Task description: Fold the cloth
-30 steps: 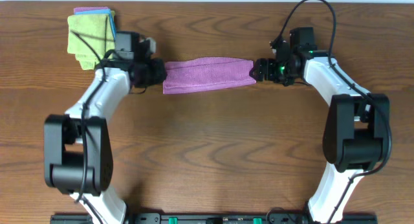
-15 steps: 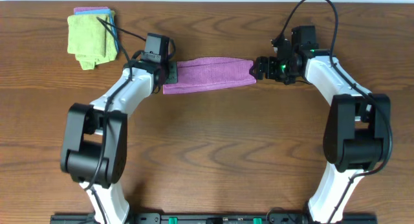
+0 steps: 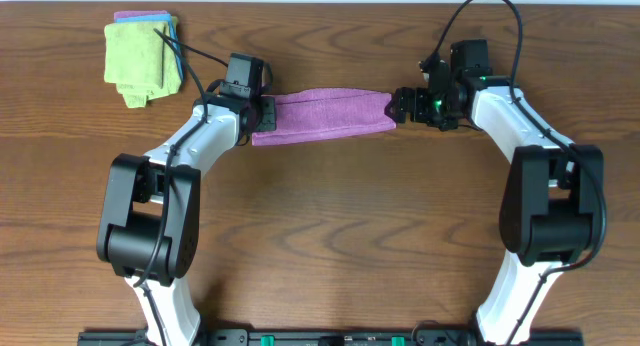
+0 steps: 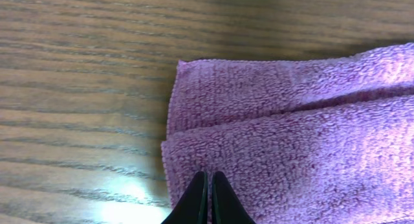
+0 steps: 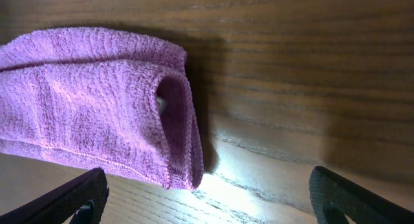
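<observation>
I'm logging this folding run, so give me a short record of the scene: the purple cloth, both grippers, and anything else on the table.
cloth: lilac, folded into a long narrow band, flat on the table
left gripper: jaws shut, tips at the cloth's left end
right gripper: jaws wide open either side of the cloth's right end, not gripping
other: lime-green cloth on a small stack, far left corner

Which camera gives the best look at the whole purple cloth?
The overhead view: it shows the cloth whole, a long folded strip on the table. The left wrist view shows only its left end, with stacked layers; the right wrist view shows only its right end, where the fold loops open.
</observation>
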Action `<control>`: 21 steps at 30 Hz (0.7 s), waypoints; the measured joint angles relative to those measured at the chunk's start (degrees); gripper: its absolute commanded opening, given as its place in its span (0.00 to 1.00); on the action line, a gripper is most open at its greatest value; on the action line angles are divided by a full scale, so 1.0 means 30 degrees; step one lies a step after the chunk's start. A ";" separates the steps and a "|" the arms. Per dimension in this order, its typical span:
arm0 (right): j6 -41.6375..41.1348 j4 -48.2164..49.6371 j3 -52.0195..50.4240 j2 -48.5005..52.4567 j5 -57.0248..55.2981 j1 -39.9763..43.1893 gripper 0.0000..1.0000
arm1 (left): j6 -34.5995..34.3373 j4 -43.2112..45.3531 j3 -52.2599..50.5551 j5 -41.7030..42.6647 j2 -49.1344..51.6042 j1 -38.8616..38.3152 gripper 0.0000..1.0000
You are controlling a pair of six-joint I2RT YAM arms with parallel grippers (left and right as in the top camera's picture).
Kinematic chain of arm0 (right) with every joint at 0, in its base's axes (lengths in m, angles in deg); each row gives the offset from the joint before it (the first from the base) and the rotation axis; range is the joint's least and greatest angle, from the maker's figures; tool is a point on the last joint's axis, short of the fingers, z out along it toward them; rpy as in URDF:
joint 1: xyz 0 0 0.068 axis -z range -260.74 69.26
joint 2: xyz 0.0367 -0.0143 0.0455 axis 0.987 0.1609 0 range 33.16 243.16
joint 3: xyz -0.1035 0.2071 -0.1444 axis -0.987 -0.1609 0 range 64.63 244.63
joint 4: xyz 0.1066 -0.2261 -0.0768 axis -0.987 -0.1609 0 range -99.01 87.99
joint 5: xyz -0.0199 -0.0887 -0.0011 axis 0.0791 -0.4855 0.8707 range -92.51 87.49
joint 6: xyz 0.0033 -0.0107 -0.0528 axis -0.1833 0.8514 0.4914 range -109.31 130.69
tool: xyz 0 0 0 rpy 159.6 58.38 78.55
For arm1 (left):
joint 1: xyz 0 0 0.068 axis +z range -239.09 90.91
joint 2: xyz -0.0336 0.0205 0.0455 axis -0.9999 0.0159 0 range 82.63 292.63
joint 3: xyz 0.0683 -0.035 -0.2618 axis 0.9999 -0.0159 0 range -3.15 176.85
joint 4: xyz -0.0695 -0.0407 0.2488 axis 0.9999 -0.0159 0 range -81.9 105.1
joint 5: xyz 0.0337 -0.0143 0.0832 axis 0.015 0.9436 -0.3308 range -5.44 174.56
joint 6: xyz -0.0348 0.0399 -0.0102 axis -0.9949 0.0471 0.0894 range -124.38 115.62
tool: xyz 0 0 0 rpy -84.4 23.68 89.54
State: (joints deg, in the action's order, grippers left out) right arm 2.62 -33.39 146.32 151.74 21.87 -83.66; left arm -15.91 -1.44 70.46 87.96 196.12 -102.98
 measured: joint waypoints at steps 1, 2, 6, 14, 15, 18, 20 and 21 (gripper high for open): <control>0.0000 -0.0080 0.0000 0.0000 -0.0007 0.0000 0.99 | 0.0000 0.0051 0.0000 0.0160 0.0000 0.0000 0.06; 0.0000 -0.0109 0.0000 0.0000 -0.0007 0.0000 0.99 | -0.0007 0.0087 0.0000 0.0262 0.0007 0.0000 0.06; 0.0000 -0.0124 0.0000 0.0000 0.0000 0.0000 0.99 | -0.0066 0.0393 0.0000 0.0882 0.0510 0.0000 0.06; 0.0189 -0.0160 0.0044 0.0386 0.1792 0.0007 0.99 | -0.0087 0.0539 0.0015 0.1377 0.1260 0.0000 0.06; 0.0211 -0.0175 0.0058 0.0612 0.2091 0.0000 0.99 | -0.0087 0.0539 0.0015 0.1377 0.1260 0.0000 0.06; 0.0313 -0.0073 0.0284 0.1086 0.2980 0.0022 0.99 | -0.0087 0.0539 0.0015 0.1384 0.1260 0.0000 0.06; 0.0321 0.0051 0.0393 0.1282 0.3643 0.0029 0.99 | -0.0087 0.0539 0.0015 0.1377 0.1260 0.0000 0.06; 0.0321 0.0131 0.0415 0.1355 0.3971 0.0022 0.99 | -0.0087 0.0539 0.0015 0.1384 0.1260 0.0000 0.06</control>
State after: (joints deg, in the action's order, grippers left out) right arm 3.58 -32.99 147.57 155.81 33.78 -83.59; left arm -16.17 0.18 70.50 92.11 199.90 -102.98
